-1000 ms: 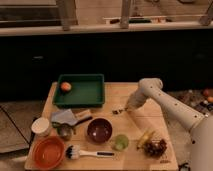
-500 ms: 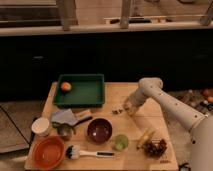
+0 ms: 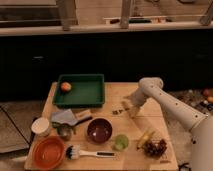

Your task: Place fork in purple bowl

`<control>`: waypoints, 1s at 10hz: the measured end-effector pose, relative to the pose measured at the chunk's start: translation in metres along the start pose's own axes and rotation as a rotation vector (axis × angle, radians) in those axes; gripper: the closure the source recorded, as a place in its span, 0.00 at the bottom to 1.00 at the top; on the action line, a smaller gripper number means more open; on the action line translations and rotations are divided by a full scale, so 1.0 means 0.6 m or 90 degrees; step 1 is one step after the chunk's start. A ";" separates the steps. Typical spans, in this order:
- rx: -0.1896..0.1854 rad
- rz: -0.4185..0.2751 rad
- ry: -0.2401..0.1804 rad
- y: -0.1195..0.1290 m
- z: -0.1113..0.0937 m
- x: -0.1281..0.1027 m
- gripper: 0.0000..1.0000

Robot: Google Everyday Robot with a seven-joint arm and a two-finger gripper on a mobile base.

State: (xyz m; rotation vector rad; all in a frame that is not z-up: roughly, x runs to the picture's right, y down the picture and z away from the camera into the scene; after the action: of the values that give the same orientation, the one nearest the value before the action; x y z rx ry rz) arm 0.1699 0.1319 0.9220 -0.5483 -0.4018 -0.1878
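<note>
On wooden desk point(image 3: 132, 127), right of green tray point(image 3: 85, 91): hovering low with gripper point(image 3: 127, 107), holding jaws wide, gripping nothing, sitting just beside fork point(image 3: 118, 112) lying up-right of purple bowl point(image 3: 99, 130), outside it.

Gripper point(image 3: 125, 107) open just beside fork point(image 3: 117, 112); purple bowl point(image 3: 99, 131) near

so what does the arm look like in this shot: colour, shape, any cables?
Off-white arm made of smooth, rounded tubular links with a bulbous elbow joint. No cables can be made out. The gripper is the same pale colour and sits low over the right-middle of the wooden table.
</note>
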 end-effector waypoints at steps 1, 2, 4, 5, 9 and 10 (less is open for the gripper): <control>0.000 0.000 0.000 0.000 0.000 0.000 0.21; 0.000 0.000 0.000 0.000 0.000 0.000 0.28; -0.004 0.001 0.000 0.005 0.000 0.001 0.44; -0.005 0.004 -0.002 0.007 -0.001 0.002 0.46; -0.001 -0.005 0.004 0.001 -0.005 -0.001 0.20; -0.001 -0.020 0.009 -0.005 -0.013 -0.010 0.20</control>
State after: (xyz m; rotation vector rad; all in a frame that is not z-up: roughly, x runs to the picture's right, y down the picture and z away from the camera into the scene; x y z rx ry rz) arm 0.1659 0.1255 0.9149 -0.5418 -0.3968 -0.2218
